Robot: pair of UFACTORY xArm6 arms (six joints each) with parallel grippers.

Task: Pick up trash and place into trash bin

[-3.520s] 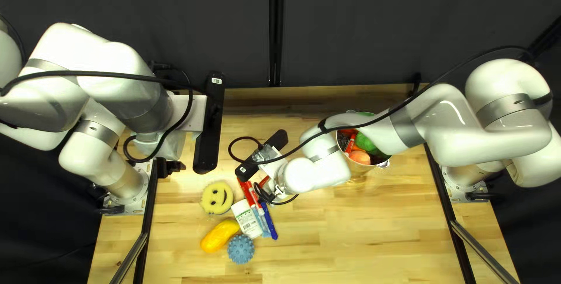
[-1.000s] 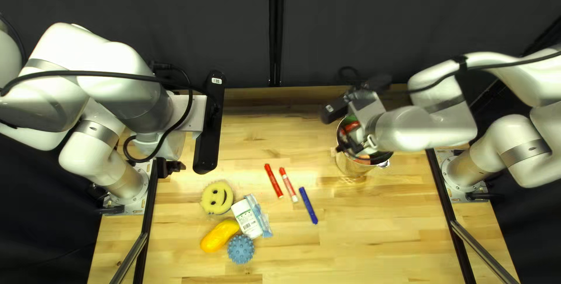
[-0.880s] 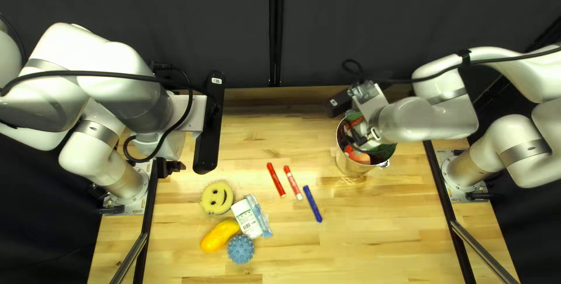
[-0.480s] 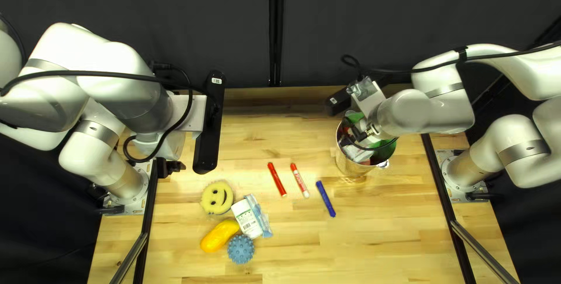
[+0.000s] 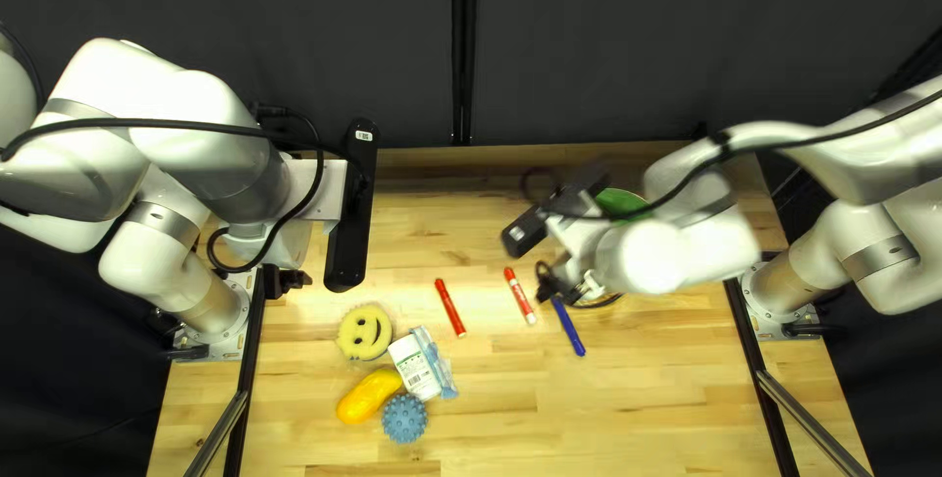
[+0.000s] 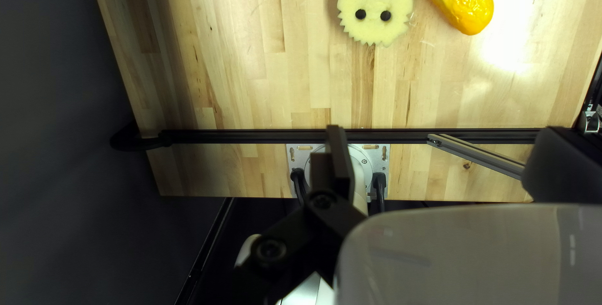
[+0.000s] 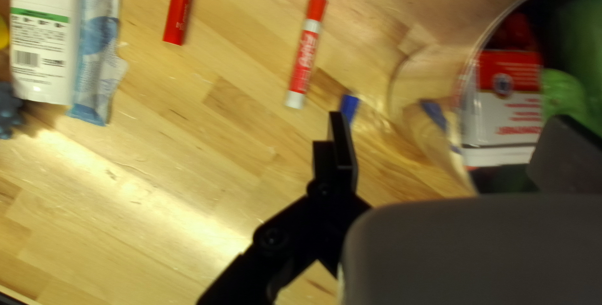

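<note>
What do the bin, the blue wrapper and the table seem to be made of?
Bin: polished metal, perhaps stainless steel; its shiny wall mirrors the wood around it.
Blue wrapper: glossy, thin plastic film by its creases and highlights, though foil is possible.
Table: pale wood with a slight sheen, in joined strips with visible grain; likely varnished.

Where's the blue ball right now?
In the top left view, the blue ball is left of centre, beside the yellow fruit and below the white packet.

Open tabletop [image 5: 500,379] parts the wrapper [image 5: 435,364] from the blue marker [image 5: 569,328]; the right arm [image 5: 702,246] overhangs the bin [image 7: 467,79].
</note>
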